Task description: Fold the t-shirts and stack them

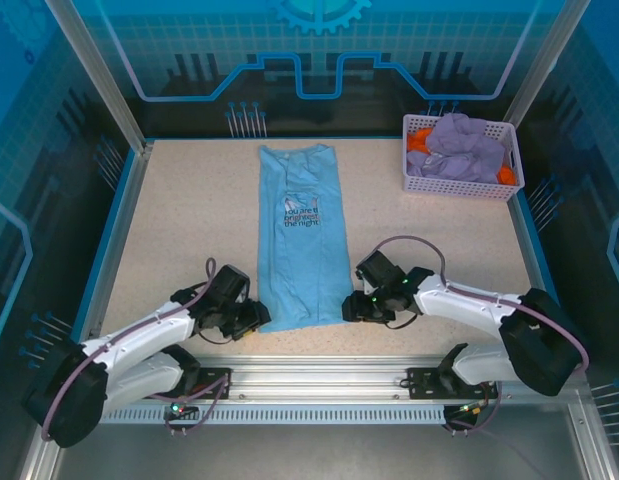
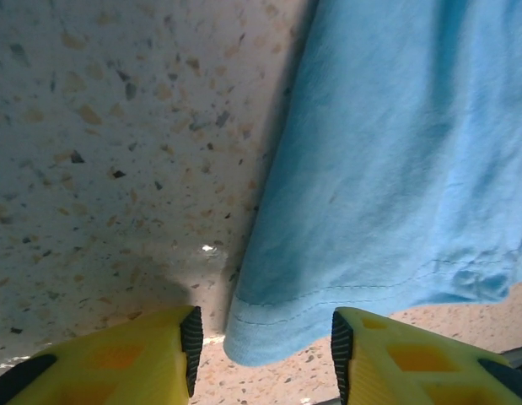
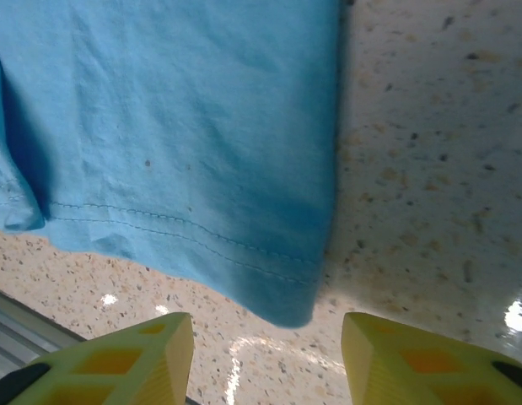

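Left pincer (image 1: pixel 255 318) sits low at the near end of the worktop (image 1: pixel 189 230), its yellow fingers (image 2: pixel 151 354) apart. The near left hem corner of the light blue t-shirt (image 1: pixel 304 230) lies between them, not clamped (whether the cloth brushes either finger I cannot tell). My right pincer (image 1: pixel 351 308) is parted too. Its fingers (image 3: pixel 387 354) straddle the near right hem corner, and bare speckled worktop shows beside the cloth. The shirt lies flat in the middle of the worktop, folded into a long narrow strip running near to far, with its chest lettering facing up. At the far right stands a mesh basket (image 1: pixel 459 186), well apart from the shirt. It holds a crumpled lavender t-shirt (image 1: pixel 464 145), and an orange t-shirt (image 1: pixel 421 138) peeks out beneath that.
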Motion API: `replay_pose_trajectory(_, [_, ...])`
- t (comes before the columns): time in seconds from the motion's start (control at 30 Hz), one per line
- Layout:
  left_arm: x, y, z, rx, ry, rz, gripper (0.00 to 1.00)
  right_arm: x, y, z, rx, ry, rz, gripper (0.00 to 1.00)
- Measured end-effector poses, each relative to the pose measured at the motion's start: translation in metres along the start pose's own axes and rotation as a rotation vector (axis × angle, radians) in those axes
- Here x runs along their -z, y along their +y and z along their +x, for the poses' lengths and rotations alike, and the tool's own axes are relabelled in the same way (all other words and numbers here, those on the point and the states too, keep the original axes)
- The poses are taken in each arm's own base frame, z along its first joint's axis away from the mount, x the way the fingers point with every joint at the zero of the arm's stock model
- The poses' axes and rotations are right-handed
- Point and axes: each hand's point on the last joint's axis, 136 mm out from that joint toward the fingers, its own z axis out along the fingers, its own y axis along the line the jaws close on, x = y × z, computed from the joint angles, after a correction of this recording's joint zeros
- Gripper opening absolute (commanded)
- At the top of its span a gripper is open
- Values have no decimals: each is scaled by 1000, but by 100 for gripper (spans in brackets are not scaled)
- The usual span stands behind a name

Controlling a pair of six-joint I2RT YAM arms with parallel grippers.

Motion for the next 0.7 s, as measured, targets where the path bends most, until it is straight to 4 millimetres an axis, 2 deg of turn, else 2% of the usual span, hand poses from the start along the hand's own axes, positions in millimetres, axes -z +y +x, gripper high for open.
replay_pose_trajectory(0.23, [-6,1,-1,1,8,-11,42,-8,-4,-2,-16,-5,44,45])
replay_pose_trajectory(0.4, [-9,2,-1,4,24,-40,32,-14,-10,-2,-36,3,74,35])
replay_pose_trajectory(0.5, [-10,3,-1,1,29,-50,23,-15,-13,-2,-44,5,92,31])
replay_pose_trajectory(0.63, [-12,1,-3,-12,35,-58,19,-16,-15,-2,-48,11,113,25])
replay_pose_trajectory(0.7, [-12,0,-4,-17,38,-63,15,-16,-16,-2,-49,14,122,19])
